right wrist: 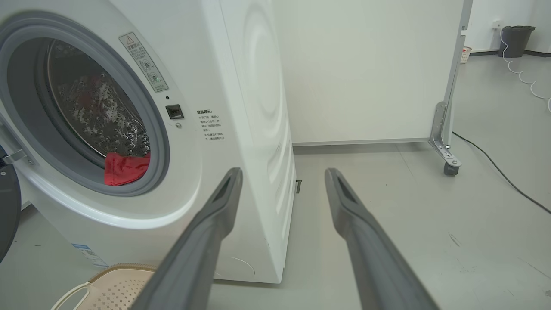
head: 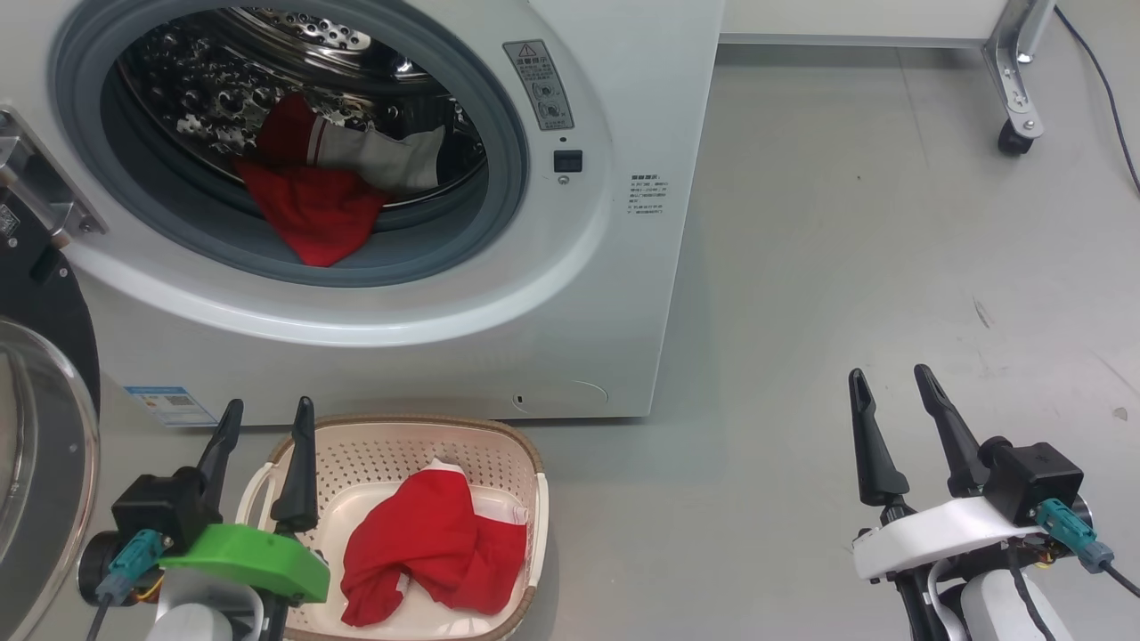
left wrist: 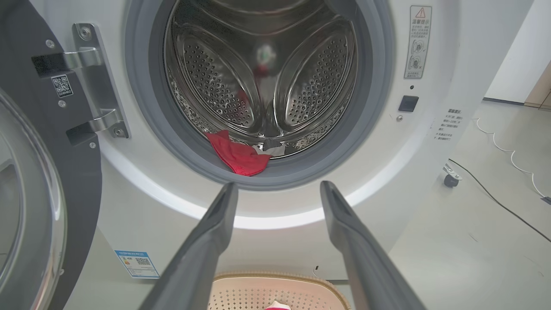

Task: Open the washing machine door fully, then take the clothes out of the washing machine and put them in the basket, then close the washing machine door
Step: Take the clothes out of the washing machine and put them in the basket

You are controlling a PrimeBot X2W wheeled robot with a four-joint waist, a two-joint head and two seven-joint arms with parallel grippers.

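Observation:
The white washing machine [head: 614, 294] has its round door [head: 40, 445] swung wide to the left, black ring and glass bowl showing [left wrist: 26, 206]. Red and white clothes [head: 325, 191] lie at the drum's front lip [left wrist: 239, 156] [right wrist: 125, 168]. On the floor before the machine, the cream basket [head: 525, 463] holds one red garment [head: 427, 543]. My left gripper [head: 264, 418] stands open at the basket's left rim, empty. My right gripper [head: 891, 383] is open over bare floor to the right, nothing between its fingers.
A wheeled white panel stands behind the machine, its caster [head: 1015, 133] at the far right. A dark cable [head: 1109, 98] runs along the floor there. Grey floor [head: 891, 267] stretches right of the machine. The basket rim [right wrist: 107, 280] shows low in the right wrist view.

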